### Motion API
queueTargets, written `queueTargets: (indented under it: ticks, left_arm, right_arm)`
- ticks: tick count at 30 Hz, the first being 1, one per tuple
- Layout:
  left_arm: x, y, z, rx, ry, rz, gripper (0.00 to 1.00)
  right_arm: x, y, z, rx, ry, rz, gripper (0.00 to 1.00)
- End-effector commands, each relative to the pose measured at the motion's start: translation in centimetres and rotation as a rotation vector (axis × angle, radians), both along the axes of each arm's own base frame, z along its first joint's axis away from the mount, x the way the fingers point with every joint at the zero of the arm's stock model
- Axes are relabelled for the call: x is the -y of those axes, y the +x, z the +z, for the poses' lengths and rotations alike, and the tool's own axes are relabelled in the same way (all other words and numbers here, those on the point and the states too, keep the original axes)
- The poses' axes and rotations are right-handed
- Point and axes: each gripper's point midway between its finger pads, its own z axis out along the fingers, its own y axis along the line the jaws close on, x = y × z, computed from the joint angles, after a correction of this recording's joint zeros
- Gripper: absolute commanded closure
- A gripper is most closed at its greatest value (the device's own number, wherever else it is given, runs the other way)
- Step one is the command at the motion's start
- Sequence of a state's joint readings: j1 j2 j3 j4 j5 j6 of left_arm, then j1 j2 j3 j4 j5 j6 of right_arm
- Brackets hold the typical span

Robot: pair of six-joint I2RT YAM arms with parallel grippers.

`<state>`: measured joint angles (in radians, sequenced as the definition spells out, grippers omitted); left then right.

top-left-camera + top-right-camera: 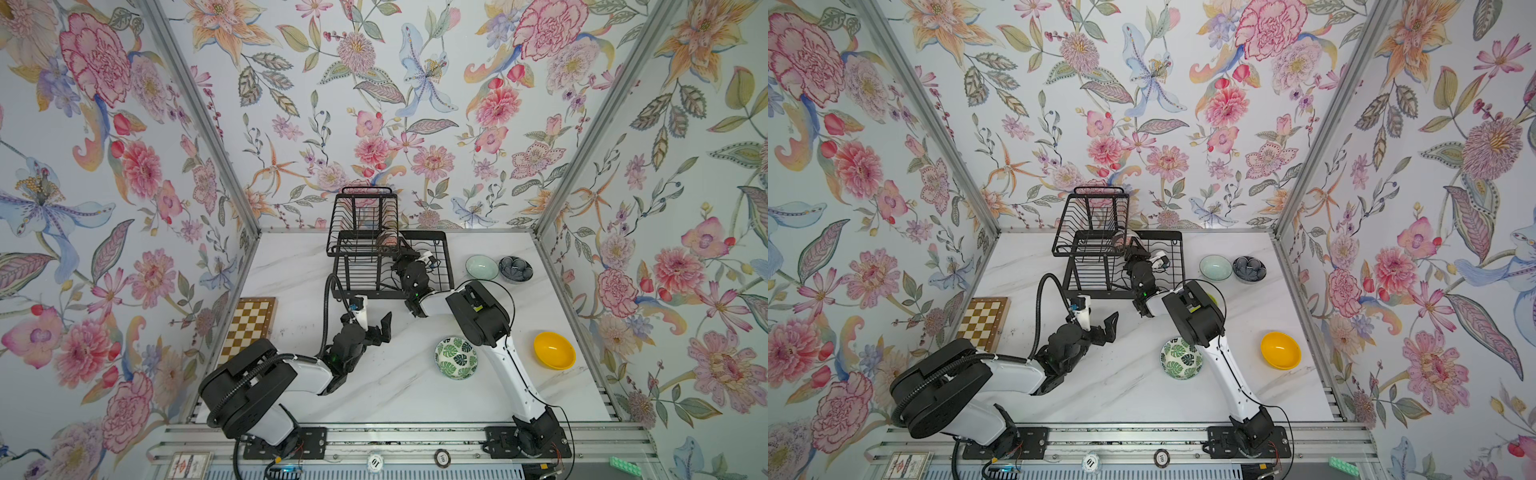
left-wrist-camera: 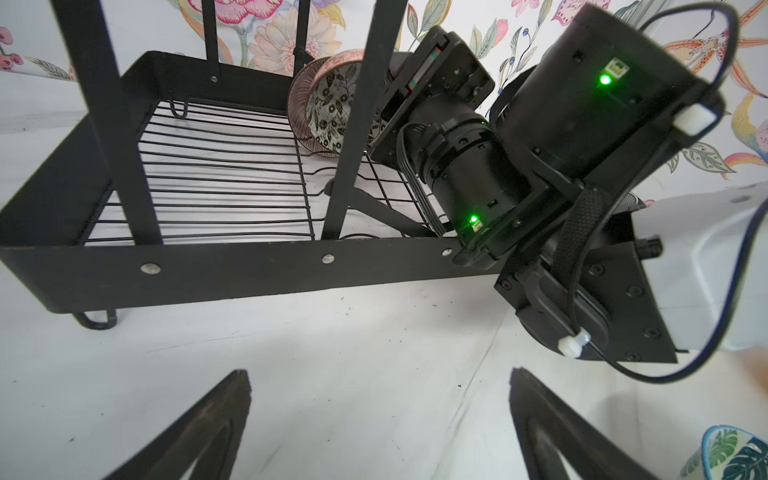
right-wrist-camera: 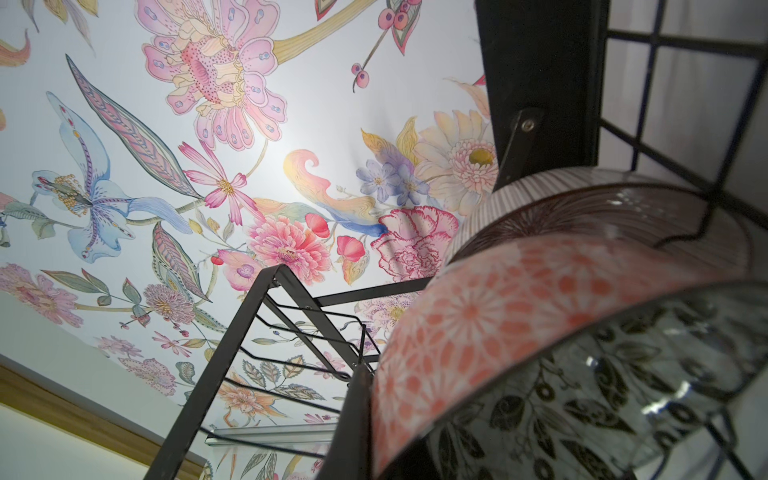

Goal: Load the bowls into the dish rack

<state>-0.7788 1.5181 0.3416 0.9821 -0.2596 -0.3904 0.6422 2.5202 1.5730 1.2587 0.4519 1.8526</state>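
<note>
Left wrist view: pink ribbed bowl (image 2: pixel 297 99) and black-and-white bowl (image 2: pixel 330 108) stand on edge in dish rack (image 2: pixel 249 270), far centre. Right gripper (image 1: pixel 397 251) pressed together beside them, hold unclear. Left gripper (image 2: pixel 378 374) spread, empty. Not yet loaded, right side: green-leaf bowl (image 1: pixel 456 357), orange-yellow bowl (image 1: pixel 554 350), celadon bowl (image 1: pixel 481 267), dark blue bowl (image 1: pixel 515 269), yellow-green bowl.

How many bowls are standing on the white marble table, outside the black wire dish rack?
5: pale celadon bowl and dark blue patterned bowl beside the rack, green-leaf bowl and orange-yellow bowl nearer. The right arm partly hides the fifth, a yellow-green bowl.

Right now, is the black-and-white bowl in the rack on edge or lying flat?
On edge: the black-and-white bowl stands on its rim in the dish rack, its opening facing sideways, beside the pink ribbed bowl.
</note>
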Motion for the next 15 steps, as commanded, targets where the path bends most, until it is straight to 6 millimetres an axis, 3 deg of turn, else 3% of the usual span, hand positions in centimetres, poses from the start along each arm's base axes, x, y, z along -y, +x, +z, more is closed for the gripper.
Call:
queueTargets:
  ticks: [1, 15]
  left_arm:
    - [-0.8, 0.2, 1.2, 0.037, -0.025, 0.034, 0.01]
    - [-1.5, -0.2, 1.3, 0.041, -0.032, 0.041, 0.01]
  right_arm:
    - [0.7, 0.5, -2.0, -0.020, 0.011, -0.047, 1.00]
    - [0.6, 0.0, -5.2, -0.084, 0.006, -0.074, 1.00]
